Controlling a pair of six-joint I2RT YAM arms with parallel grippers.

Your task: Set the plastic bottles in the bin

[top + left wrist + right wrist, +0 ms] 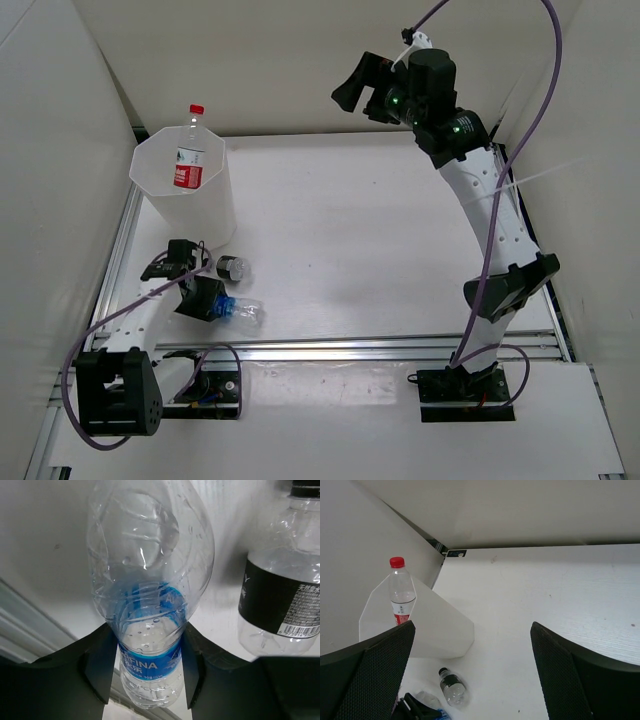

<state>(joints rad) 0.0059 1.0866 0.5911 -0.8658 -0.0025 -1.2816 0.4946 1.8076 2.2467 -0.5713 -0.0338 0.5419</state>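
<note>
At the upper left of the top view stands the bin (160, 165). The red bottle (192, 150) is upright inside it, with its cap above the rim.

Lower left, our left tool (147, 667) is closed on the blue bottle (150, 605), which lies on the surface (380, 230). In the wrist view both fingers (100, 665) press on it at the blue label.

This bottle is clear, thin-walled and crumpled, with droplets inside and no liquid that we can see. We judge it very light, soft and springy. It will give under a squeeze, and its smooth wall could slip or twist in the grip. The labelled band, where the wall looks least crushed, seems to us the best place to hold it.

Just beyond it lies the black bottle (232, 268), on its side near the foot of the bin and apart from the blue one. It has a dark label and a black cap, and it is less dented. We expect it to be a little stiffer, and best held across the labelled middle.

At the upper right our right tool (360, 85) hangs high over the surface, spread wide and holding nothing.

We cannot find a fourth bottle.
</note>
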